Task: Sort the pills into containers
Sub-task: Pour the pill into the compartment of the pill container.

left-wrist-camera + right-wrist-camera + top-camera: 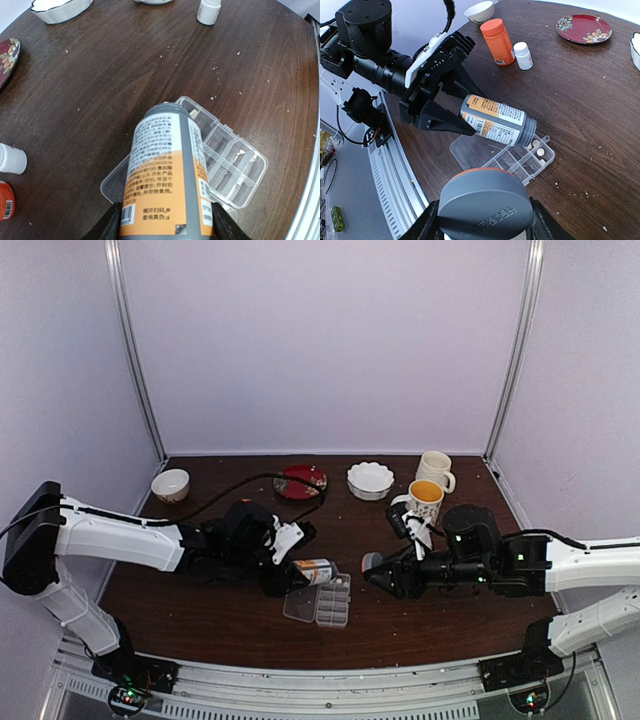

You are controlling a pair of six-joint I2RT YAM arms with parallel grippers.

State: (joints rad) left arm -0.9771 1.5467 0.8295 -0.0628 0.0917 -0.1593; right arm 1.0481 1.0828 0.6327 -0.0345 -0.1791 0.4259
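1 pill box (333,605), lid open, on table (220,625) at 5 o'clock of 1 tilted grey bottle (315,570), which left end effector (466,112) is grasping. About 4 pills (536,143) visible inside box, by bottle mouth. Right end effector (380,573) is grasping 1 grey cap (482,205).

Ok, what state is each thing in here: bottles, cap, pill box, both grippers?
Grey-and-orange labelled bottle: cap off, tipped mouth-down over the box.
Left gripper: shut on that bottle.
Round grey cap: off the bottle.
Right gripper: shut on the cap.
Clear plastic pill box: lid open flat; few pills in end cells.
Tall orange bottle: upright, capped.
Small white bottle: upright, capped.
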